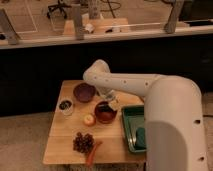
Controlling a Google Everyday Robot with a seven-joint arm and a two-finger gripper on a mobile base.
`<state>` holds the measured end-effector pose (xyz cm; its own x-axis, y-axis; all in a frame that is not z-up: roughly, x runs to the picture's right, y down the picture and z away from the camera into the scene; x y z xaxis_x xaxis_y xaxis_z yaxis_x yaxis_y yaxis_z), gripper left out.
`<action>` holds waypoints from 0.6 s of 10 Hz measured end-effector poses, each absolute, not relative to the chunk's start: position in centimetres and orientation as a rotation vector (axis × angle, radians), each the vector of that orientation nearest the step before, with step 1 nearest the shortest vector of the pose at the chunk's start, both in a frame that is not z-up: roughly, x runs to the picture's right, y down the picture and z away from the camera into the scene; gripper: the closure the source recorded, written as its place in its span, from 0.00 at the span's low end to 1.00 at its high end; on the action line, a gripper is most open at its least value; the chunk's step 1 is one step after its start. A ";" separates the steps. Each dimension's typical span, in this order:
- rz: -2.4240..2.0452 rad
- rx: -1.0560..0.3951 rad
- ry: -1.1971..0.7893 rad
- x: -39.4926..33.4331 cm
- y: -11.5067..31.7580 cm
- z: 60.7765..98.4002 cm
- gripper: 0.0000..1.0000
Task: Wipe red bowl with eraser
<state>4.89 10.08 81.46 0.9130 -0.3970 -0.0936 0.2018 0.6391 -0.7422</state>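
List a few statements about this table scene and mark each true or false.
1. The dark purple round bowl stands behind and to the camera's left of the round orange-red bowl. True.
2. The hand hovers over the green rectangular tray. False: it is at the far rim of the orange-red bowl.
3. The bunch of dark grapes lies inside the purple bowl. False: it lies on the wooden table, near the front edge.
4. A small yellow-orange round fruit lies beside the orange-red bowl. True.
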 end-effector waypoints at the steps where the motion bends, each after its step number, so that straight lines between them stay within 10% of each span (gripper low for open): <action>1: -0.356 -0.809 0.254 4.2 10.2 81.5 1.00; 6: -0.396 -0.824 0.206 3.4 12.2 79.6 1.00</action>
<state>3.42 12.18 79.58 0.9073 -0.4197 -0.0257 0.2617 0.6115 -0.7467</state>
